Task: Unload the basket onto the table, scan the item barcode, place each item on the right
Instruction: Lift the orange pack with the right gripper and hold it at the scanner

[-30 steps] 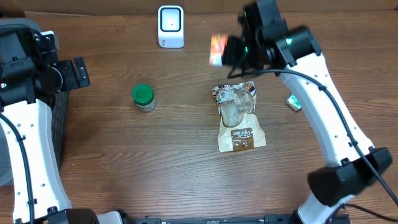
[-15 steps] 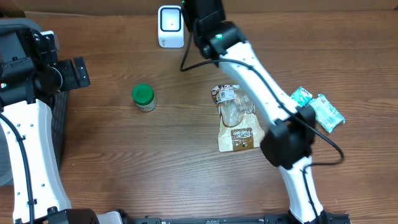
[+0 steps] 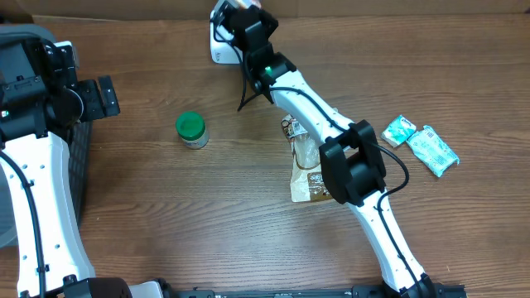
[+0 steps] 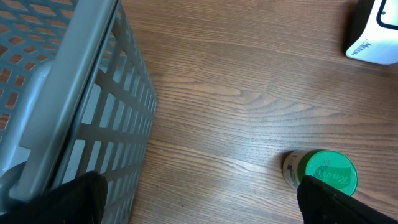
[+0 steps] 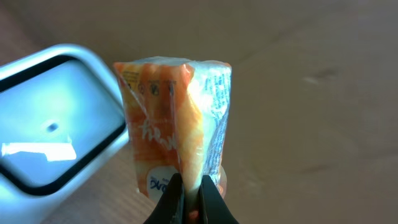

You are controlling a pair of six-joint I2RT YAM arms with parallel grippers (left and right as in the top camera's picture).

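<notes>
An orange and white snack packet (image 5: 174, 112) is pinched at its lower edge by my right gripper (image 5: 191, 200), which is shut on it. The packet hangs right beside the white scanner (image 5: 50, 124), whose dark window faces up. In the overhead view my right gripper (image 3: 245, 21) reaches over the scanner (image 3: 219, 50) at the table's back edge, and the arm hides most of the packet. My left gripper (image 4: 199, 208) is open and empty, hovering at the far left near the basket (image 4: 74, 93).
A green-lidded jar (image 3: 191, 129) stands left of centre. A brown pouch (image 3: 317, 180) lies mid-table, partly under my right arm. Two teal packets (image 3: 400, 131) (image 3: 432, 151) lie at the right. The grey basket (image 3: 79, 161) sits at the left edge.
My right arm has swung left with the orange packet, from right of the scanner to over it. The teal packets came into view. The left arm has not moved.
</notes>
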